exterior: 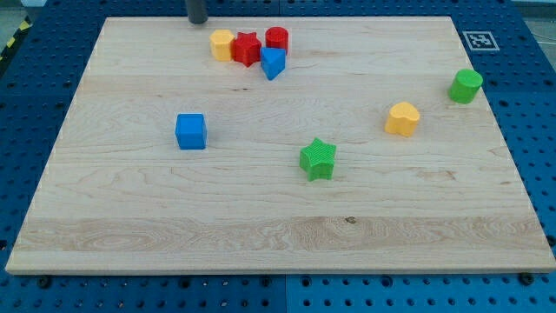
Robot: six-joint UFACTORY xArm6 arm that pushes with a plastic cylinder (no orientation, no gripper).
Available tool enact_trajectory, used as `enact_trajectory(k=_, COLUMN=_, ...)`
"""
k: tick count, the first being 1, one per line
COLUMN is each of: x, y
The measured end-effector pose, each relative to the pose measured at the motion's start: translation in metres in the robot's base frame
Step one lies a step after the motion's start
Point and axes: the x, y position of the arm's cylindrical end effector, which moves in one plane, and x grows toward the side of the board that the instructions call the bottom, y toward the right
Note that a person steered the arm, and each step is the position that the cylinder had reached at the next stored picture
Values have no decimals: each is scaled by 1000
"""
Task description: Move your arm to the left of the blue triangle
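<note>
The blue triangle lies near the view's top, a little left of centre. It touches a red star on its upper left and sits just below a red cylinder. A yellow block sits to the left of the red star. My tip is at the board's top edge, up and to the left of this cluster, a short way left of the yellow block and touching no block.
A blue cube sits left of centre. A green star lies near the middle. A yellow heart and a green cylinder are at the right. The wooden board rests on a blue perforated table.
</note>
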Motion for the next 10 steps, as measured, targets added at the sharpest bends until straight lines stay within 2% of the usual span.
enact_trajectory(k=1, x=1, y=-25)
enact_trajectory(k=3, x=27, y=-29)
enact_trajectory(k=6, x=64, y=15)
enact_trajectory(k=8, x=96, y=-35)
enact_trajectory(k=10, x=131, y=-37)
